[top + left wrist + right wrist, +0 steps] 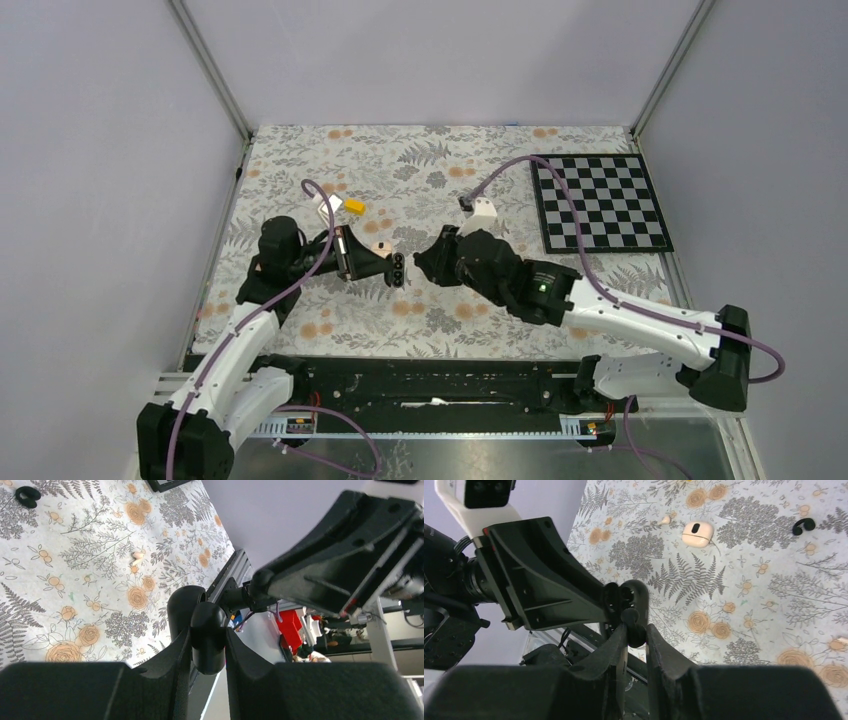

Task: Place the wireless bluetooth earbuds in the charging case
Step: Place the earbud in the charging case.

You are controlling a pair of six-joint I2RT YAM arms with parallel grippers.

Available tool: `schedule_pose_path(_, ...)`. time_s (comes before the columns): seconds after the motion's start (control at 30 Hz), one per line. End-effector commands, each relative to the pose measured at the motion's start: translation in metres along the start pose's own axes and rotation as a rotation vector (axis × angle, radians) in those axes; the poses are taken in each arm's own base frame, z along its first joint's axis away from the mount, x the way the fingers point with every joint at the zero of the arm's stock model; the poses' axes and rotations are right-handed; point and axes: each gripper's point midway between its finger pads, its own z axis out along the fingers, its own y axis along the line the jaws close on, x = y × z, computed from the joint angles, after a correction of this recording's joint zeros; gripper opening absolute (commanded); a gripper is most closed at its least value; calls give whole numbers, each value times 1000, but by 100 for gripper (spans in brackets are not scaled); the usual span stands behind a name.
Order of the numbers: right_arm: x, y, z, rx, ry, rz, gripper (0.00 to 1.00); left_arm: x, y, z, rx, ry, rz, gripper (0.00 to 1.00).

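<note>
my left claw (207, 636) clamps the black oval charging case (206, 617) | my right claw (636, 632) pinches one tiny rounded black earbud (631, 616) (just beside the case)

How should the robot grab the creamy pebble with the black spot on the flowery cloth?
Straight down from above, pinching the cream pod across its middle on its two longer sides. It lies flat on the cloth with bare space around, so its low rounded edges are probably the only hold.
</note>
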Motion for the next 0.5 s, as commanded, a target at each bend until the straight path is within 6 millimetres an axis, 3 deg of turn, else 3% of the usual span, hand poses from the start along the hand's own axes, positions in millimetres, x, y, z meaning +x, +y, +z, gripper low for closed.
schedule_pose_path(0.0, -12, 14, 7, 66, -69, 47, 0, -22, -7, 5, -7, -57, -26, 0)
schedule_pose_path(0.13, -8, 14, 15, 116, -84, 61, 0, -23, -5, 7, -8, -62, -114, 0)
schedule_pose_path(0.47, -5, 12, 31, 178, -94, 66, 0, -25, -10, 6, -4, -76, -149, 0)
